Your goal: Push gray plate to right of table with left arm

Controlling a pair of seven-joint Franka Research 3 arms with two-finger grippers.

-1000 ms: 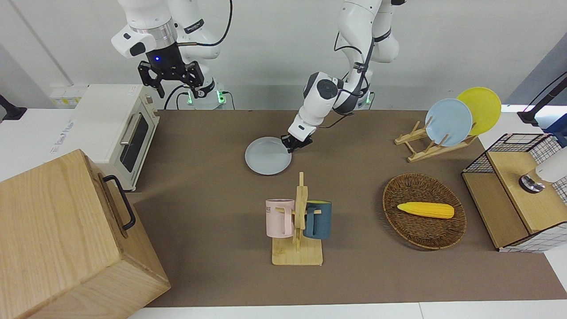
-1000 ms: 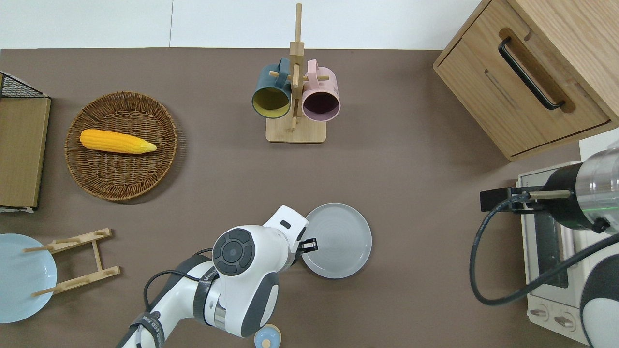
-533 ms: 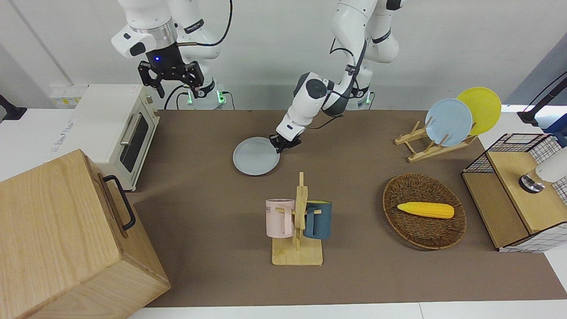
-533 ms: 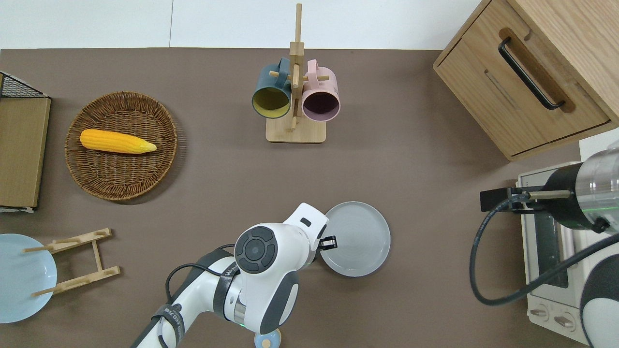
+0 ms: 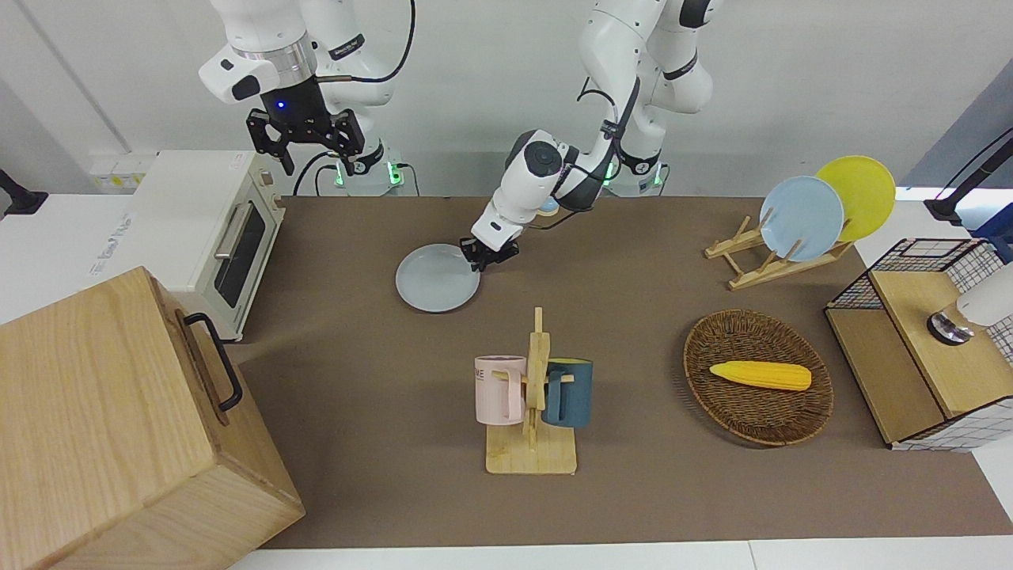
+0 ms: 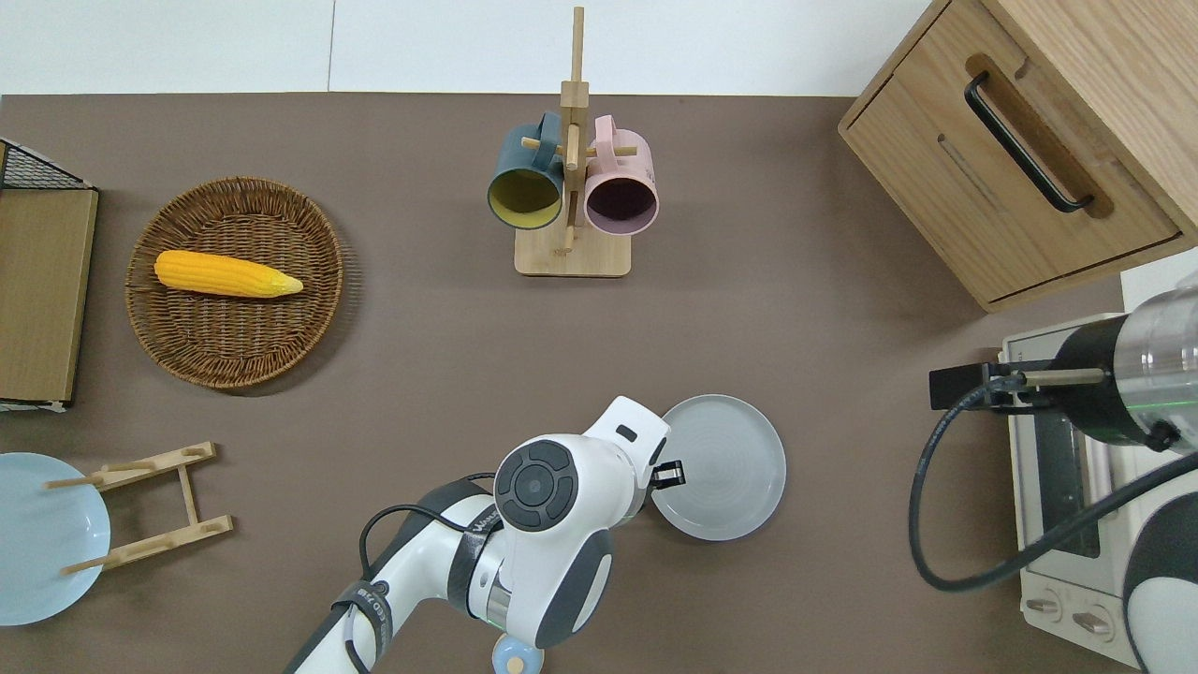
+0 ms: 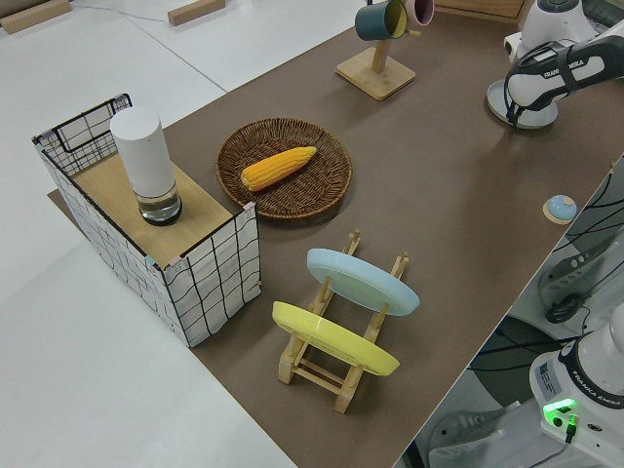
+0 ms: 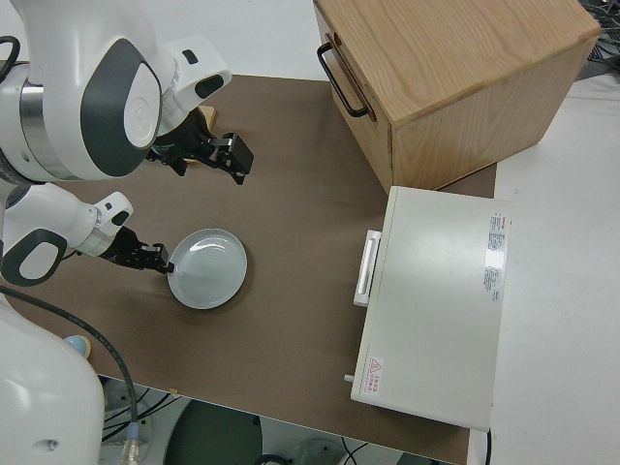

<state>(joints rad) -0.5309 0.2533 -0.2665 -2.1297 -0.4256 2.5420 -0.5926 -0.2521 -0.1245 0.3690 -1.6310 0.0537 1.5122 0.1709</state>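
At the rim of the gray plate (image 6: 723,465) on the side toward my left arm's end of the table (image 6: 824,300), my left gripper (image 6: 670,475) sits low and touches the edge; whether its jaws are apart or together I cannot tell. My right arm is parked. The plate lies flat, nearer my bases than the mug rack (image 6: 571,178), roughly midway along the table with open brown surface between it and the toaster oven (image 5: 207,229) at the right arm's end. To push well, I judge I should keep contact low on the rim and aim through the plate's centre, so it slides straight instead of spinning off my fingertips. A steady, slow pace helps, and I should stop short of the oven.
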